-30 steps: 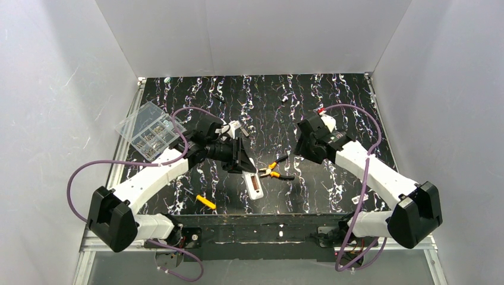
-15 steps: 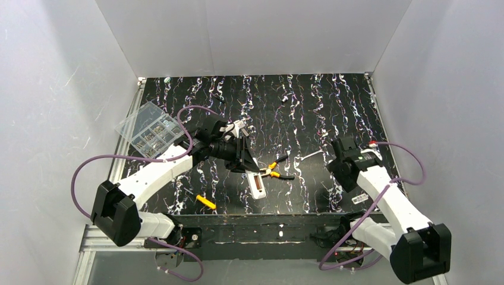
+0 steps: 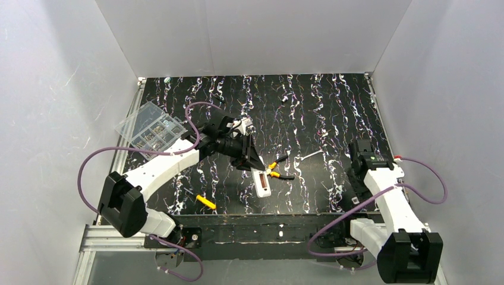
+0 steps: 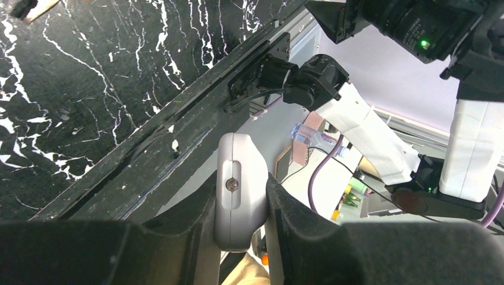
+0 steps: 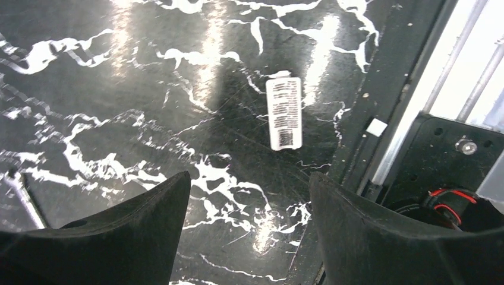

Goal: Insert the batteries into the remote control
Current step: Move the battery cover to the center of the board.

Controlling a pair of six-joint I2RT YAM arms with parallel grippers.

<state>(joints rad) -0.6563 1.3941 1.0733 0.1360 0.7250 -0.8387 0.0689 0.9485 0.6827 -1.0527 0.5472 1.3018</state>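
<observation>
**Pulling the right arm clear while gripping the remote with the left**

Swung the right gripper (image 5: 246, 178) from mid-table back to the near right corner within the last second. Now parked low over the table (image 3: 333, 107), fingers spread wide with nothing between them, just a white barcode label (image 5: 284, 113) on the surface ahead.

Kept the left gripper (image 4: 241, 199) clamped tight on the remote control (image 4: 238, 172), pinching its long sides near one end. Nudged the handset a little to the right over the same span. Now held at a slant near the middle front of the table, touching or just beside the yellow-and-black pliers (image 3: 277, 172); cannot tell which from above.

Showing a dark rectangle on the upward face, probably the recess, but too small to say whether filled. No sighting of the batteries loose anywhere on the table.

Judging from that: right arm's part probably over, and loading likely done or close to it. Probably left to do: setting the remote down or closing it. Risk of slipping with a grip that near the end.

Lying off to the left: yellow-handled tool (image 3: 206, 202), clear compartment box (image 3: 150, 127).
</observation>
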